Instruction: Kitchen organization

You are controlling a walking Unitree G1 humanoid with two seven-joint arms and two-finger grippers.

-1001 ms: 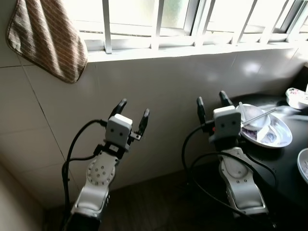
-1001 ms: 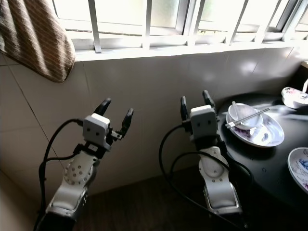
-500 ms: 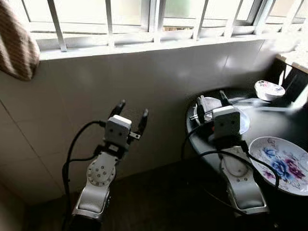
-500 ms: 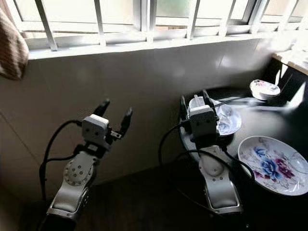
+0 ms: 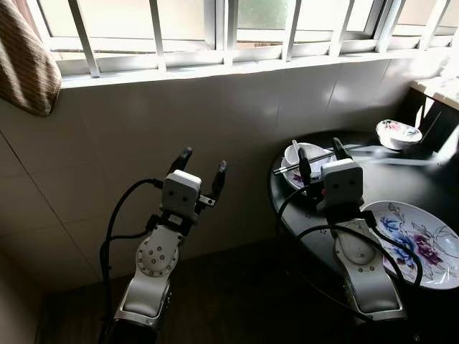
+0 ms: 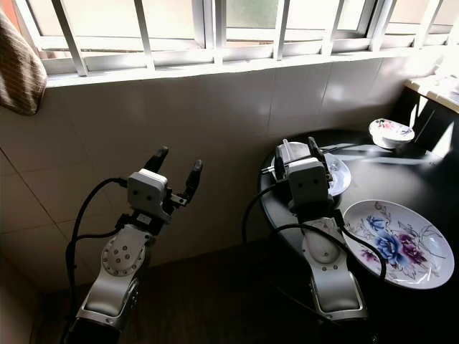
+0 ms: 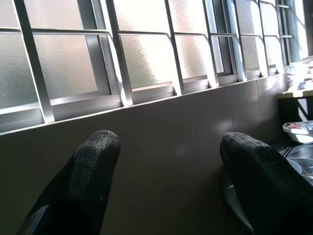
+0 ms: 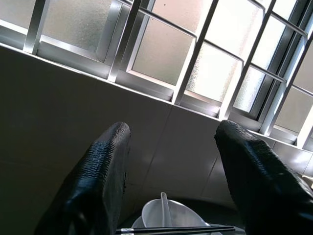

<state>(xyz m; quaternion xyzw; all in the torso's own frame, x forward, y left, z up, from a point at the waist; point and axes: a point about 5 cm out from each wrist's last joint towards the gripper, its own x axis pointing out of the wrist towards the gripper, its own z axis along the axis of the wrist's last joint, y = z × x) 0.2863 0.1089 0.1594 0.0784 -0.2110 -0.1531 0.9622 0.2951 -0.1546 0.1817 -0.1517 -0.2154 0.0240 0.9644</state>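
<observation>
Desk: a round black desk is seen beneath the barred window.
Floral plate: set on the desk, at its near edge.
White bowl: placed at the desk's window side, chopsticks laid across it.
Right pincer: held spread and empty, just short of the bowl.
Left pincer: held spread and empty, well apart from the desk.
Approach: the bowl is best neared slowly, so the chopsticks are not knocked off.

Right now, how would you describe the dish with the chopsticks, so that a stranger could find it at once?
Look at the round black table under the barred window, on the robot's right. Near the table's wall-side edge, just beyond the open right gripper, a white bowl sits on a plate. It alone carries chopsticks across its rim and a spoon inside; the large flowered plate carries neither.
</observation>
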